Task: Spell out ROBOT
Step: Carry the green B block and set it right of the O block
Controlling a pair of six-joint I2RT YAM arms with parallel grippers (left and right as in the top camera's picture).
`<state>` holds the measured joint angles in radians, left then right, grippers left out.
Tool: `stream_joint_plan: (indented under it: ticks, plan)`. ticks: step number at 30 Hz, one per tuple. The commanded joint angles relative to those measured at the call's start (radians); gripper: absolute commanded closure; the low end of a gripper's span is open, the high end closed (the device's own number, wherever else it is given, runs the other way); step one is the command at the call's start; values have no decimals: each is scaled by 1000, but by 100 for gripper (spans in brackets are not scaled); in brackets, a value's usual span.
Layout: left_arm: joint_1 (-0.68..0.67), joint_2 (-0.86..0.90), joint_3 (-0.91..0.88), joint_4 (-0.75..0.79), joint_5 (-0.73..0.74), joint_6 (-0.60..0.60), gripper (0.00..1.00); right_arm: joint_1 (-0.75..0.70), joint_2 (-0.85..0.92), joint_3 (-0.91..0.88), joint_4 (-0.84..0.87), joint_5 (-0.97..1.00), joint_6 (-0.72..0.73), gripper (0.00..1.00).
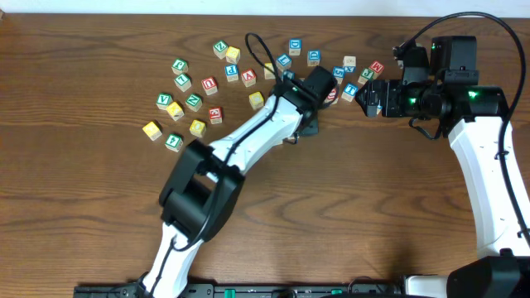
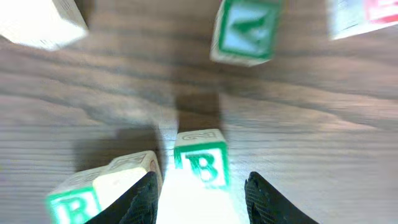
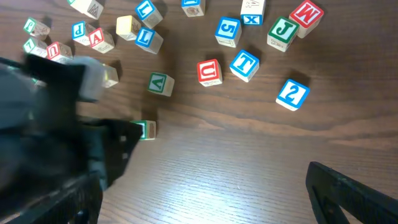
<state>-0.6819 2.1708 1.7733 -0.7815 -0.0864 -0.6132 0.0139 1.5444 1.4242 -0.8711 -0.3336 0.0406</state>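
Lettered wooden blocks lie scattered across the far half of the table. In the left wrist view a green B block [image 2: 200,163] sits on the wood between the fingers of my left gripper [image 2: 202,179], which is open with a gap on the right side. A second green-lettered block [image 2: 81,198] touches the outside of the left finger. In the overhead view my left gripper [image 1: 321,86] covers these blocks. My right gripper [image 1: 368,99] is open and empty over bare wood [image 3: 205,199]. Near it lie a blue T [image 3: 244,65], a red U [image 3: 209,71] and a blue 2 [image 3: 291,93].
A loose cluster of blocks [image 1: 192,101] lies at the far left, and more lie along the back [image 1: 295,46]. A green V block [image 3: 160,83] and a green block [image 2: 245,31] lie just beyond the left gripper. The left arm [image 1: 248,136] crosses the table's middle diagonally.
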Motion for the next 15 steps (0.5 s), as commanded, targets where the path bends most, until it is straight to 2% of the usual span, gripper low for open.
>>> stream_joint_plan:
  ticks: [1, 10, 15]
  plan:
    - [-2, -102, 33, -3, -31, 82, 55, -13, 0, 20, -1, -6, -5, 1]
    - [24, -138, 33, 0, -38, 90, 55, -13, 0, 20, -1, -6, -5, 1]
    - [58, -138, 33, -3, -38, 158, 55, -13, 0, 20, -1, -6, -5, 1]
